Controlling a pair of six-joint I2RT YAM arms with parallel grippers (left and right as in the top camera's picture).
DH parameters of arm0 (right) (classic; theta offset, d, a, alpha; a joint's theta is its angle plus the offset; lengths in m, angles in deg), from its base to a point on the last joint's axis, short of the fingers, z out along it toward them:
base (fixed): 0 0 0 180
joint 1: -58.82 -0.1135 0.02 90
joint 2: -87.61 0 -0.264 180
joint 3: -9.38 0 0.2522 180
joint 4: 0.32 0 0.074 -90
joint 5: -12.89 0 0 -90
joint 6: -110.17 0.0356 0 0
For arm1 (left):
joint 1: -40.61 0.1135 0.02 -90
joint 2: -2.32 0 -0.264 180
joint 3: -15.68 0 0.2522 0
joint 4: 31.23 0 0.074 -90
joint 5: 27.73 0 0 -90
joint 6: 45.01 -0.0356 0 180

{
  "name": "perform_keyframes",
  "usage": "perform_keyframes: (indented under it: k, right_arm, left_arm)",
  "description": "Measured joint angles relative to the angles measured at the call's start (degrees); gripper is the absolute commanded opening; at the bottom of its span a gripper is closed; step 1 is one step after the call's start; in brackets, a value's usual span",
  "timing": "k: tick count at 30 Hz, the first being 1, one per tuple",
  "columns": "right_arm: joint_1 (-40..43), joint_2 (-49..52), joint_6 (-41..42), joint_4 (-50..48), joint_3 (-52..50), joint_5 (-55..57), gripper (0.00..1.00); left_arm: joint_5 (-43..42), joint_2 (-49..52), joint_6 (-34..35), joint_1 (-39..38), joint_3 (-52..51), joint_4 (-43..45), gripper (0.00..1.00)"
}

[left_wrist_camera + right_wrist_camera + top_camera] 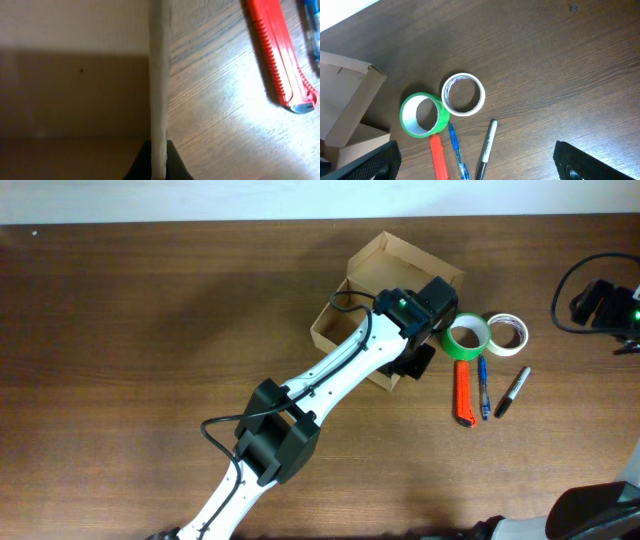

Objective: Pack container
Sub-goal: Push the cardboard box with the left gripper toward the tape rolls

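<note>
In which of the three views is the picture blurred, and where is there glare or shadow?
Left wrist view: everything is soft, the container edge and the red knife blurred, with bright glare on the table. Overhead view: sharp, no strong glare. Right wrist view: sharp; the top-left corner is washed out white, and the green tape roll casts a soft shadow.

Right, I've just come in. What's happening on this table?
The left end effector is closed on one side wall of the open cardboard container. The right end effector hangs open above the table, holding nothing. A green tape roll, a white tape roll, a red utility knife, a blue pen and a black marker lie beside the container, none picked up.
</note>
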Motion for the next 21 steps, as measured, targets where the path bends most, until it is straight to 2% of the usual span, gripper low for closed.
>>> perform_keyframes:
  k: [1,4,7,11,12,13,17,21]
  right_arm:
    - [0.0,0.0,0.0,0.0,0.0,0.0,0.99]
    - [0.0,0.0,0.0,0.0,0.0,0.0,0.99]
    - [0.0,0.0,0.0,0.0,0.0,0.0,0.99]
    - [0.0,0.0,0.0,0.0,0.0,0.0,0.99]
    - [0.0,0.0,0.0,0.0,0.0,0.0,0.99]
    - [0.0,0.0,0.0,0.0,0.0,0.0,0.99]
    - [0.0,0.0,0.0,0.0,0.0,0.0,0.99]
    - [0.0,0.0,0.0,0.0,0.0,0.0,0.99]
  left_arm:
    - [0.0,0.0,0.2,0.0,0.0,0.5,0.04]
    - [0.0,0.0,0.3,0.3,0.0,2.3,0.19]
    - [-0.2,0.0,0.8,0.4,0.0,3.2,0.26]
    - [-0.3,0.0,0.8,0.7,0.0,3.3,0.3]
    - [-0.4,0.0,0.7,0.7,0.0,3.3,0.34]
    - [-0.4,0.0,0.7,0.7,0.0,3.3,0.43]
    - [-0.1,0.0,0.0,0.7,0.1,3.2,0.61]
    - [0.6,0.2,-0.8,0.7,2.4,1.8,0.63]
